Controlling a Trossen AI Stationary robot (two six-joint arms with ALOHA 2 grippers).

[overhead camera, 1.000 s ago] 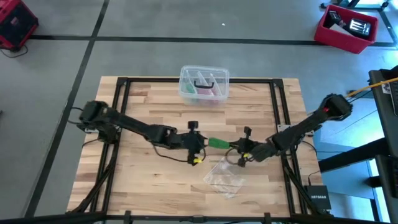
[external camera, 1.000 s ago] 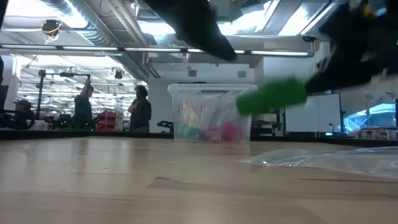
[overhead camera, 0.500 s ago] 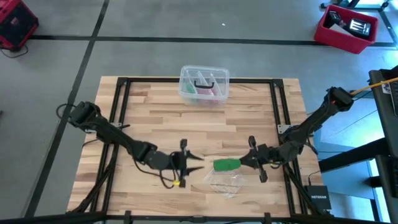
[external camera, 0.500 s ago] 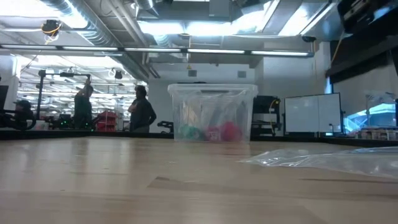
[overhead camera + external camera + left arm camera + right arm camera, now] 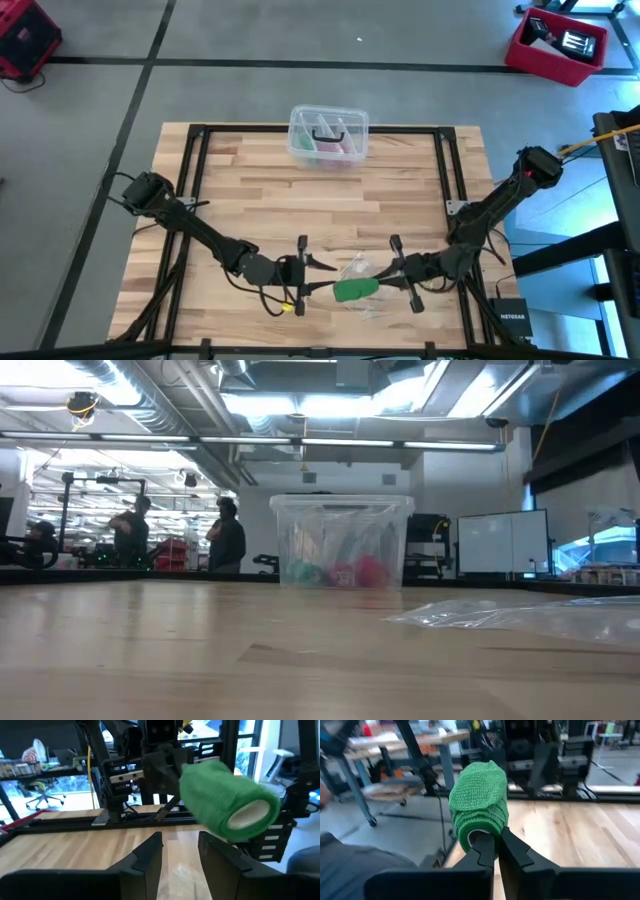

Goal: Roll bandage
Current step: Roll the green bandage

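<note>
High view, right gripper [image 5: 385,279] jaws clamping bandage [image 5: 355,290], left gripper [image 5: 312,277] jaws parted beside it

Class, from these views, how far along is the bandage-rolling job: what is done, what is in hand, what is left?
Done: the bandage already looks like a compact green cylinder. In hand: the right gripper is shut on its end, above the clear plastic bag; the left gripper faces it, open and empty. Left: probably only setting it down.
</note>
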